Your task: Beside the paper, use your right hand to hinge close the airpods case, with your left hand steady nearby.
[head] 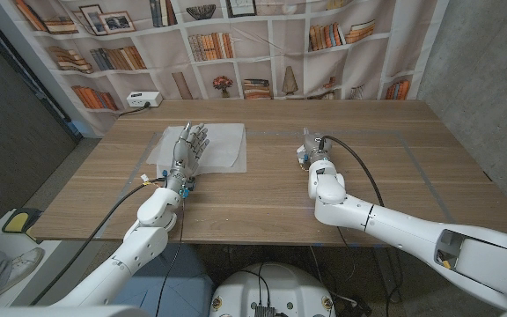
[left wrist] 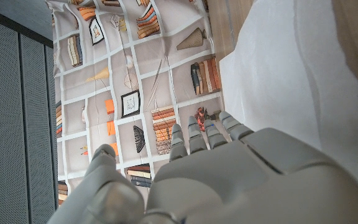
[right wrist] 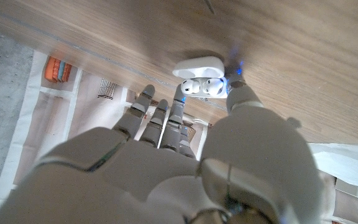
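- Where the right wrist view looks along the back of the right hand [right wrist: 185, 168], the small white glossy airpods case [right wrist: 201, 76] sits on the pale wooden table [right wrist: 291, 50] at the fingertips [right wrist: 180, 101], its lid hinged open and two white earbuds showing in the body.
- One digit of the right hand reaches up beside the case and seems to touch its side, while the index finger touches its other side; the case is gripped between thumb and index finger.
- In the head view the right hand [head: 317, 157] hangs over the table's middle-right, and the case is mostly hidden under its fingers there.
- The left hand [head: 187, 150] hovers over the flat white sheet of paper [head: 223, 145], fingers stretched out and apart, holding nothing.
- In the left wrist view the left hand's fingertips [left wrist: 197, 140] point toward the backdrop printed with bookshelves [left wrist: 123, 74], with the paper [left wrist: 291, 81] alongside them; the palm is held above the sheet, not touching it.
- The case stands well apart from the left hand's fingers, off the paper's edge on the bare wood, toward the right hand.
- A white power strip [head: 143, 99] sits on the table's far edge, beyond the left hand's fingertips.
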Robot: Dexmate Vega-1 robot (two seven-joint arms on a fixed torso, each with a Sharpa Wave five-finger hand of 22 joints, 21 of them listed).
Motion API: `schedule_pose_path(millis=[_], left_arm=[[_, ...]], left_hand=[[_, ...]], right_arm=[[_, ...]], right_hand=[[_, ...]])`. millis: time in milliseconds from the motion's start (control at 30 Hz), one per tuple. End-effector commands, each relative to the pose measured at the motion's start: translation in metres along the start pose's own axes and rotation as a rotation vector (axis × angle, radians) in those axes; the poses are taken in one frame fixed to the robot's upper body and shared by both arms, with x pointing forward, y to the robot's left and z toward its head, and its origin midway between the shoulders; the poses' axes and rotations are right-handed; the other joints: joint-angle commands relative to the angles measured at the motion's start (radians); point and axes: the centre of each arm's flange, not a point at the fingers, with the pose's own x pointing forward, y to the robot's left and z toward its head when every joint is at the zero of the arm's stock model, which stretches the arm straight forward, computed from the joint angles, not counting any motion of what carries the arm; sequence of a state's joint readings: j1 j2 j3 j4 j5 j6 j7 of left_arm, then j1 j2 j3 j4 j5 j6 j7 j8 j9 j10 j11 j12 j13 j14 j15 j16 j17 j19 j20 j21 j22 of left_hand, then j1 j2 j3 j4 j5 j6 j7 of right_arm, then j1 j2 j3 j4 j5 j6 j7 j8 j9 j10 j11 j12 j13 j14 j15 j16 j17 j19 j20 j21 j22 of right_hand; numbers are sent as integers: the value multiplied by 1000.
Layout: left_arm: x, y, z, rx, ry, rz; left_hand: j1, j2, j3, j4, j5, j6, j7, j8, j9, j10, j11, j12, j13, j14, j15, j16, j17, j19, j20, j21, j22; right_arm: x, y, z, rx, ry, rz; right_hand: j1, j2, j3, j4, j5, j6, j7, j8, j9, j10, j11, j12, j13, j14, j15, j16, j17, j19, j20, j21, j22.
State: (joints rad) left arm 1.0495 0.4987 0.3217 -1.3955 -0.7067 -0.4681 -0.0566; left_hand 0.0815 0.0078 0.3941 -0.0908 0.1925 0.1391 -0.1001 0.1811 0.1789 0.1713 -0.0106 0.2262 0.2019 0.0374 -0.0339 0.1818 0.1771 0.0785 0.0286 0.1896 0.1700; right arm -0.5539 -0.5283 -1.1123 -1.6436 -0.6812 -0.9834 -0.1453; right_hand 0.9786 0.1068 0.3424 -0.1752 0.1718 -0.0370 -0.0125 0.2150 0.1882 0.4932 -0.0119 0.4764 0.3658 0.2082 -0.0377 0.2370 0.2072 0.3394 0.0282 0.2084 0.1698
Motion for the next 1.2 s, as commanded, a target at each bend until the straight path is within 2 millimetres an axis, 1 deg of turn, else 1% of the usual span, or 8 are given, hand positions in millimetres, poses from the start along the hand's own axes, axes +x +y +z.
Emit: schedule_pose_path(millis=[33, 400, 467, 633, 1033, 1200], left_arm=[[5, -4, -1, 3, -5, -9], [8, -6, -4, -2, 0, -6], [9, -7, -5, -3, 1, -8], [10, -9, -8, -5, 8, -24], [15, -15, -11, -9, 7, -35], [16, -18, -12, -14, 11, -42]], left_hand=[[-7, 2, -3, -1, 5, -1, 3, 6, 2, 1, -1, 2, 5, -2, 2, 4, 3, -6, 0, 3, 5], [-7, 3, -4, -1, 6, -1, 5, 6, 2, 4, -2, 3, 5, -1, 2, 4, 2, -5, -1, 4, 5], [-7, 3, -4, -2, 6, 0, 5, 7, 2, 4, -2, 3, 5, -1, 1, 4, 2, -5, 0, 3, 5], [-7, 3, -4, -2, 6, 1, 8, 7, 2, 3, 0, 2, 5, -1, 1, 4, 2, -4, 0, 4, 5], [-7, 4, -5, -3, 6, 5, 12, 9, 2, 4, -1, 2, 5, -1, 2, 4, 2, -5, 0, 3, 5], [-7, 4, -5, -4, 6, 6, 13, 9, 2, 5, 0, 3, 5, 0, 1, 4, 2, -5, 0, 3, 5]], right_arm=[[-1, -9, -2, 57, -12, -53], [3, -23, -12, 154, -23, -90], [5, -24, -14, 182, -20, -81], [6, -30, -19, 255, -25, -71], [1, -51, -16, 266, -67, -87], [-2, -59, -16, 342, -92, -75]], right_hand=[[13, 0, 2, 6, 5, 12, 1, 2, 2, 90, -68, 40, 26, 23, -46, 8, 2, 31, -6, 12, 4], [25, -4, -2, 7, 5, 42, 6, 7, 2, 119, -72, 54, 23, 44, -49, 12, 4, 39, -2, 9, 4], [27, -6, -4, 7, 5, 48, 7, 8, 2, 126, -77, 57, 22, 48, -48, 12, 4, 40, -1, 8, 3], [32, -8, -6, 8, 6, 58, 11, 8, 2, 138, -72, 61, 19, 56, -51, 13, 5, 45, 1, 8, 3], [45, -12, -8, 6, 6, 61, 13, 3, 2, 152, -72, 67, 13, 68, -55, 14, 6, 50, 5, 5, 3], [48, -12, -9, 7, 7, 61, 14, 1, 2, 153, -72, 67, 11, 67, -54, 12, 6, 50, 4, 4, 4]])
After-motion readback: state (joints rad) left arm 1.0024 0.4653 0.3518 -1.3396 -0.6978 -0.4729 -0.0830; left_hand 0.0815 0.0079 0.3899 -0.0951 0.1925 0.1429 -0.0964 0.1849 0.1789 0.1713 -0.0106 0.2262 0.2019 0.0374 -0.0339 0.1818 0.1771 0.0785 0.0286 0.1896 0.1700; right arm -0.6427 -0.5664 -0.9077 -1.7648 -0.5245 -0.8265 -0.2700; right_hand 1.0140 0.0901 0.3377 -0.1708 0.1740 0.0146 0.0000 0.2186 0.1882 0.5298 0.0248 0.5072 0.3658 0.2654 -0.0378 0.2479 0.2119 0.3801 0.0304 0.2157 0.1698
